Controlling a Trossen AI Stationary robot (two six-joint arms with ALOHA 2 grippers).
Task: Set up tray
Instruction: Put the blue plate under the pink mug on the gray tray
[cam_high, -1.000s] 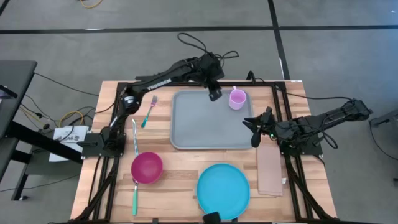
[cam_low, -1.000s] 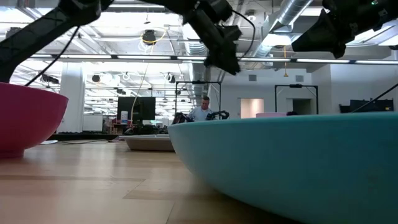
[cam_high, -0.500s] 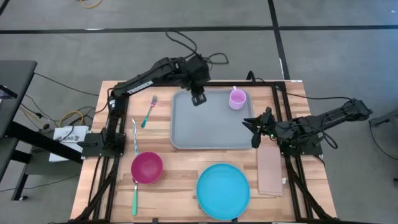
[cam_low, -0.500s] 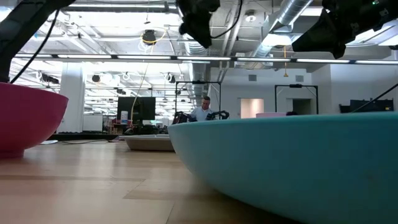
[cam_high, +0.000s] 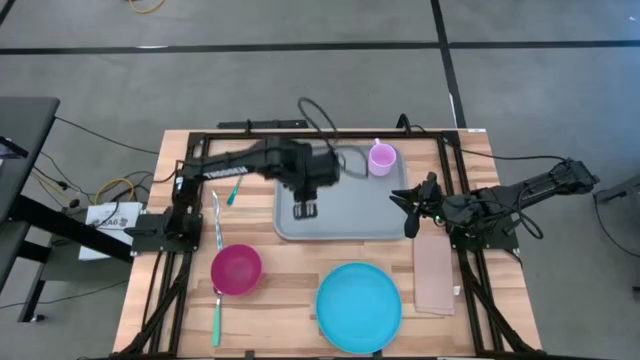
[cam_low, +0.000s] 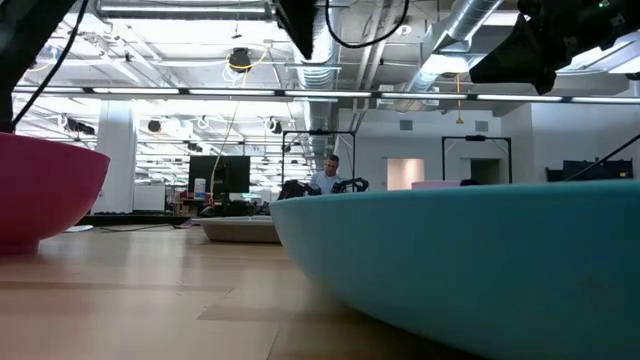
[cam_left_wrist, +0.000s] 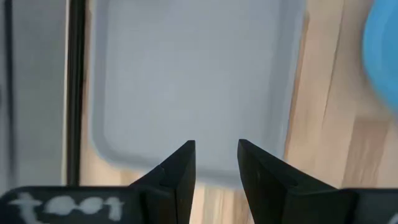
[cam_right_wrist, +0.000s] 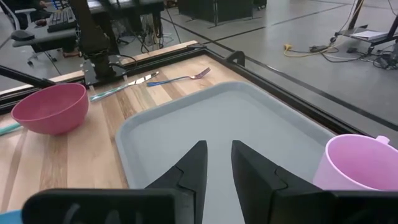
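the tray (cam_high: 345, 195) looks light, stiff and smooth; grab its low rim. left end effector (cam_high: 305, 209) fingers apart, empty; right end effector (cam_high: 410, 215) too.

The tray (cam_high: 345, 205) lies at the middle of the table (cam_high: 290, 275), toward its far edge. A cup (cam_high: 381, 158) stands in the tray's far right corner. Left of the tray lie a fork (cam_high: 236, 187) and a knife (cam_high: 217, 222). Nearer the front sit a bowl (cam_high: 236, 270) at left and a plate (cam_high: 359, 307) right of it. A napkin (cam_high: 434, 273) lies right of the plate.

The left gripper (cam_high: 304, 209) hangs over the tray's left part; the right gripper (cam_high: 410, 212) sits at its right edge.
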